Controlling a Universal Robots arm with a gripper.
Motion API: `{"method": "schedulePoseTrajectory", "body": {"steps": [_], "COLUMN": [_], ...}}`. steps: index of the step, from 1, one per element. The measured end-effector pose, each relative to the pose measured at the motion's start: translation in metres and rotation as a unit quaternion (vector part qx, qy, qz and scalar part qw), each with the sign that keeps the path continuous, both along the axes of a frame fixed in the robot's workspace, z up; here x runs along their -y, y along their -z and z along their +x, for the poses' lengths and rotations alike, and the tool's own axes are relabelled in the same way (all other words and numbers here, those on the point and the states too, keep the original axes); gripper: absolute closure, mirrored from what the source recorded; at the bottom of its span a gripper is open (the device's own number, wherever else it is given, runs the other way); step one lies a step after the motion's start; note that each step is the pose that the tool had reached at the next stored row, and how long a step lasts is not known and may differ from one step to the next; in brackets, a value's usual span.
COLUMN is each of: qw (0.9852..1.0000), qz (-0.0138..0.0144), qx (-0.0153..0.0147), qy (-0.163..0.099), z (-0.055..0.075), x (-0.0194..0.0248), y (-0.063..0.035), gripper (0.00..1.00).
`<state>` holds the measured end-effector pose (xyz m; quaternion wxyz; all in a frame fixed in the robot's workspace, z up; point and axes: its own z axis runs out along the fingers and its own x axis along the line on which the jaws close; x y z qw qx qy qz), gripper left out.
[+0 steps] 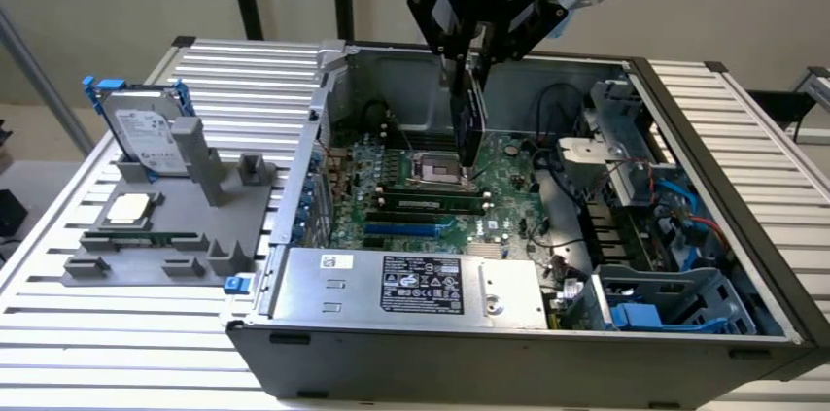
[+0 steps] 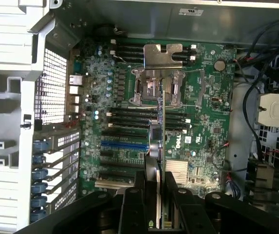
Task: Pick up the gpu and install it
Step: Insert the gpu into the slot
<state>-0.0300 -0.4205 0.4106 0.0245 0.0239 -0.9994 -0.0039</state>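
- Your end effector (image 1: 469,63) hangs over the open computer case (image 1: 519,364), its fingers clenched on the gpu (image 1: 467,124) from both faces.
- You hold the card upright and edge-down. Its top is pinched between the fingers, and its lower end reaches towards the green motherboard (image 1: 503,209) close to the CPU socket (image 1: 434,170).
- From the frames you cannot tell whether the card's lower edge touches the board or hangs just clear of it.
- From your wrist view, the gpu (image 2: 163,122) shows as a thin edge-on strip running out from the end effector (image 2: 161,184) across the motherboard (image 2: 208,97). It lies beside the CPU socket (image 2: 149,90) and next to a blue slot (image 2: 125,145).
- Inside the case, a silver power supply (image 1: 415,285) with a black label sits along the near wall.
- Out on the slatted desk (image 1: 78,333), at the exterior view's left, a grey holder (image 1: 169,236) carries a hard drive (image 1: 143,129) with blue rails, standing upright, and a small square CPU chip (image 1: 130,209) lying flat. Both sit well apart from your end effector.
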Motion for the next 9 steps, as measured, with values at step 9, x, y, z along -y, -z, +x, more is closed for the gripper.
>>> {"method": "schedulePoseTrajectory", "body": {"steps": [9], "qw": [1.0], "qz": [0.0], "qx": [0.0], "qy": [0.0], "z": [0.0], "x": [0.0], "y": [0.0], "gripper": [0.73]}}
